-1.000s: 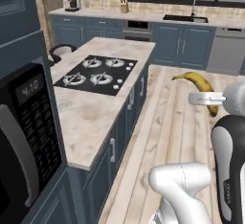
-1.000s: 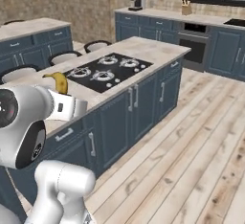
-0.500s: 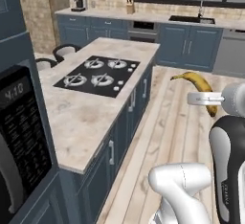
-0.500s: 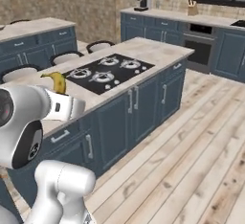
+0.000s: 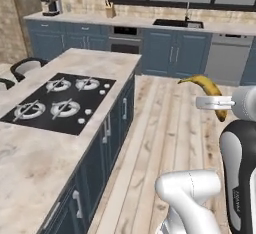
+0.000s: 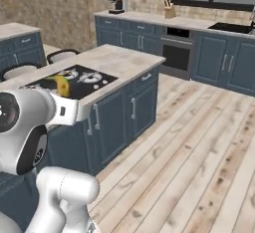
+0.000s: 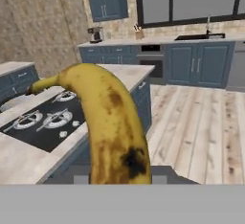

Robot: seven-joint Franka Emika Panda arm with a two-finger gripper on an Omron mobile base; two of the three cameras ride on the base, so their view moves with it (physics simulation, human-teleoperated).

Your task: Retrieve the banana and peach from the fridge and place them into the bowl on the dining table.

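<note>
Yellow banana (image 5: pixel 209 92) sits clamped in the end effector (image 5: pixel 216 102), carried beside the cooktop island (image 5: pixel 60 123).

even, soft, rendered light is seen throughout, with no glare and only faint shadows under the island surface (image 5: pixel 60 143). all three views are coarse and slightly blurred. the banana (image 7: pixel 112 127), close above the fingers, is rendered soft, its dark blotches smeared.

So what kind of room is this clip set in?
A rendered home kitchen: an island with a black gas cooktop, blue-grey cabinets with a built-in oven along the back wall, and a sink under the windows.
</note>
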